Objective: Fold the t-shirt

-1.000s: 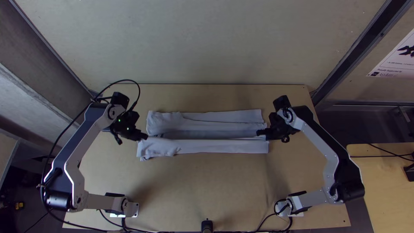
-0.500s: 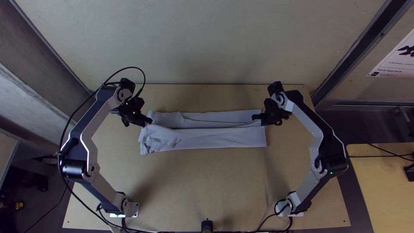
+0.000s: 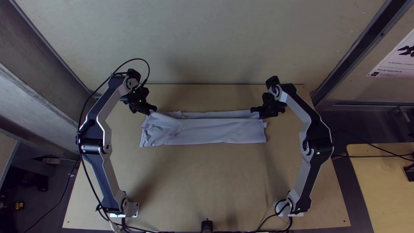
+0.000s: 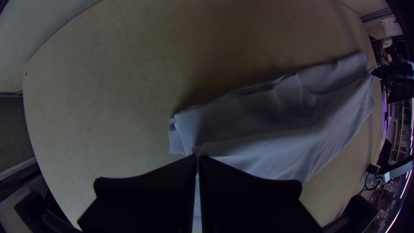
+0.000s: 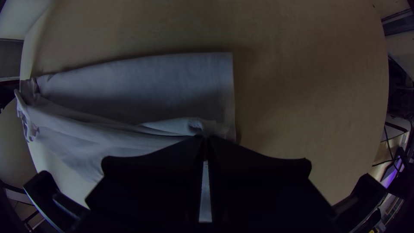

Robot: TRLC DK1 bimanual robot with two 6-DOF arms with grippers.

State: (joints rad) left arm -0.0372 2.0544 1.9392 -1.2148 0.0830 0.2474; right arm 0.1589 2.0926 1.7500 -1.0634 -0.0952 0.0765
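Note:
In the top view my left gripper (image 3: 152, 109) is at the far left corner of the white t-shirt (image 3: 202, 131), and my right gripper (image 3: 255, 110) is at its far right corner. The shirt lies as a long folded strip across the table, its near layer drawn over the far part. Seen from the left wrist, the left gripper (image 4: 197, 159) is shut on a raised edge of the shirt (image 4: 267, 142). The right wrist view has the right gripper (image 5: 205, 139) shut on the other end of that edge of the shirt (image 5: 151, 86).
Bare wood of the table (image 3: 202, 185) lies on the near side of the shirt. A wall stands close behind the table's far edge. A black cable loops over the left arm, and a dark post (image 3: 207, 226) stands at the near edge.
Both grippers have moved up the picture, away from the arms' bases, taking the held edge along. The shirt's near layer now covers more of the far part, and the strip is narrower.

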